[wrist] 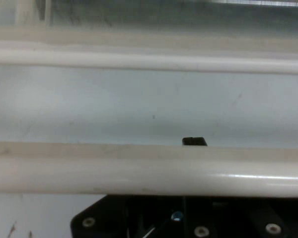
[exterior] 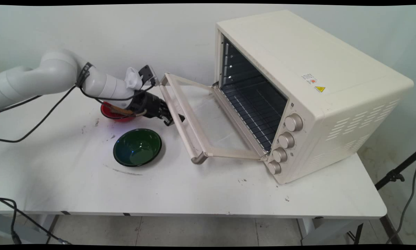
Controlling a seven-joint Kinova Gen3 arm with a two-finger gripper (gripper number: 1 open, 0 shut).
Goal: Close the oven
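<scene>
A cream toaster oven [exterior: 308,86] stands on the right of the white table [exterior: 194,194]. Its glass door [exterior: 208,121] hangs about half open, sloping up toward the left. My gripper [exterior: 174,119] is at the door's handle bar [exterior: 180,121], roughly midway along it. In the hand view the handle [wrist: 149,176] crosses right in front of the hand and hides most of the gripper [wrist: 193,142]. Only one black tip pokes out past the bar at the middle, so the fingers look shut and slipped against the handle, not clamped round it.
A red bowl [exterior: 116,114] with something brown in it sits under my wrist. A dark green bowl [exterior: 137,147] lies nearer the front, left of the door. A wire rack [exterior: 256,114] shows inside the oven. Black cables [exterior: 38,125] trail over the table's left.
</scene>
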